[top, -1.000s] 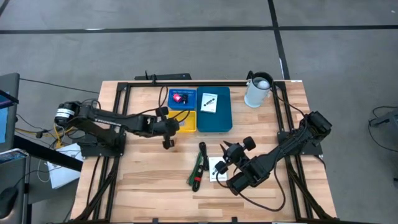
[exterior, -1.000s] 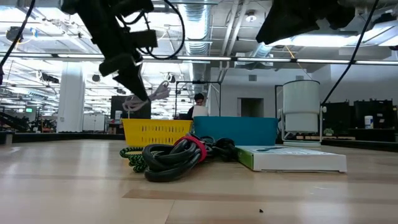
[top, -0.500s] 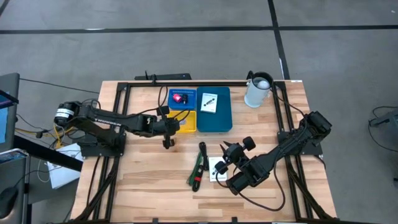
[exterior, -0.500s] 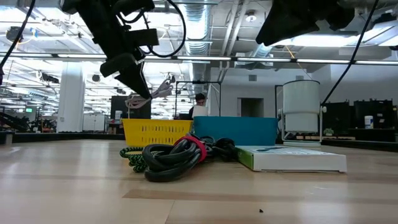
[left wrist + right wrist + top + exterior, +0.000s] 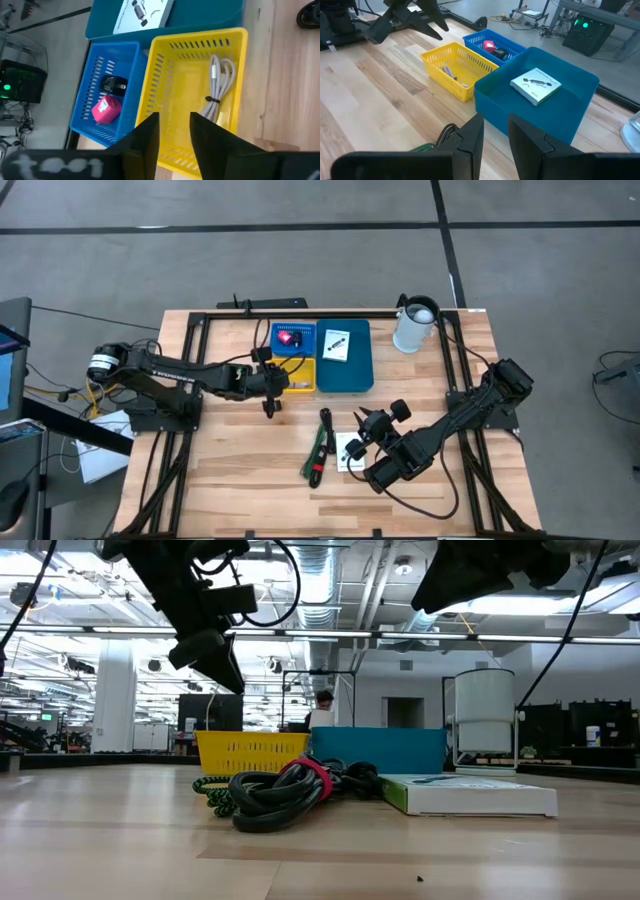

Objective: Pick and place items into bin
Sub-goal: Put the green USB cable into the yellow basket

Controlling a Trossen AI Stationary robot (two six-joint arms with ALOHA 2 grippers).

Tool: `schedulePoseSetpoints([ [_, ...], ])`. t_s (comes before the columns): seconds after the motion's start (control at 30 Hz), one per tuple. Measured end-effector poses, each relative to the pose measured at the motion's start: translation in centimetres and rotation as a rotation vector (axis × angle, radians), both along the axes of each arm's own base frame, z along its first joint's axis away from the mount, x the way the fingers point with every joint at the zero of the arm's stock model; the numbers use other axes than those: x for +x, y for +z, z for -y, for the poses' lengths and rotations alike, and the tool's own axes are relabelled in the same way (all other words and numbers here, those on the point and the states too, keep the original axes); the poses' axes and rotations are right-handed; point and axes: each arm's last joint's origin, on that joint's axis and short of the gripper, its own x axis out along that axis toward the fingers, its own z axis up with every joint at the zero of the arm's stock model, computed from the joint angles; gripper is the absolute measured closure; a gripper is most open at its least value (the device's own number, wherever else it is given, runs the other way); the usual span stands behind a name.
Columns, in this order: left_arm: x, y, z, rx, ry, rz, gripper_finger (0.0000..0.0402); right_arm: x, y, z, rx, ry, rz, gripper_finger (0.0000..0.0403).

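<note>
High view: the left gripper (image 5: pixel 268 392) hangs over the table just beside the near wall of the small yellow slotted plastic basket (image 5: pixel 306 384), its arm reaching in from the table's left edge. The left wrist view looks down between its two dark fingers (image 5: pixel 146 134), which stand slightly spread with nothing between them. In the yellow basket lies a coiled white-grey cable (image 5: pixel 220 86), bound with a tie. Touching that basket on the far side is a small blue slotted plastic basket (image 5: pixel 279 340) holding a red-pink block (image 5: pixel 105 109) and a black plug-like piece (image 5: pixel 114 84). Both baskets sit against the left wall of a larger teal plastic bin (image 5: pixel 358 370), in which a white printed card box (image 5: pixel 337 344) lies flat.

The right gripper (image 5: pixel 364 427) hovers above a second white printed packet (image 5: pixel 351 452) that lies on the light wooden table (image 5: pixel 230 470), near its middle. In the right wrist view its fingers (image 5: pixel 470 134) are a little apart and hold nothing. Just beside that packet, toward the left arm, lies a bundle of black and green cable with a red-pink band (image 5: pixel 290 790); in the low view the bundle touches the packet's edge. A white plastic jug (image 5: pixel 413 326) stands upright at the far right corner of the table, well apart from the bins.
</note>
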Motion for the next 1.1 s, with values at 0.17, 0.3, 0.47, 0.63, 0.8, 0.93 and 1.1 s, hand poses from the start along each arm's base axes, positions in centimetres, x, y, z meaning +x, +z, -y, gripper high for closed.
schedulePoseSetpoints([
  [0.17,0.1,0.1,0.0,-0.007,-0.004,0.015,0.0283,0.0,0.0,0.0,0.000,0.000,0.000,0.0321],
  [0.3,0.3,0.1,0.5,-0.063,-0.048,0.035,0.0280,0.0,0.0,0.0,0.007,0.001,-0.004,0.0321],
  [0.47,1.0,0.5,2.0,-0.230,-0.150,0.134,0.0280,0.0,-0.1,0.0,0.024,0.005,-0.017,0.0321],
  [0.63,1.6,1.1,4.5,-0.388,-0.324,0.220,0.0280,0.0,-0.1,0.0,0.024,0.005,-0.019,0.0321],
  [0.8,1.2,0.9,7.5,-0.274,-0.557,0.153,0.0280,0.0,-0.1,0.0,0.019,0.008,-0.026,0.0321],
  [0.93,1.2,-0.1,9.6,-0.144,-0.679,0.075,0.0280,-0.1,-0.1,0.0,0.024,0.017,-0.048,0.0321],
  [1.1,1.6,-2.4,11.8,-0.003,-0.766,-0.020,0.0280,-0.2,-0.2,-0.1,0.028,0.024,-0.069,0.0321],
])
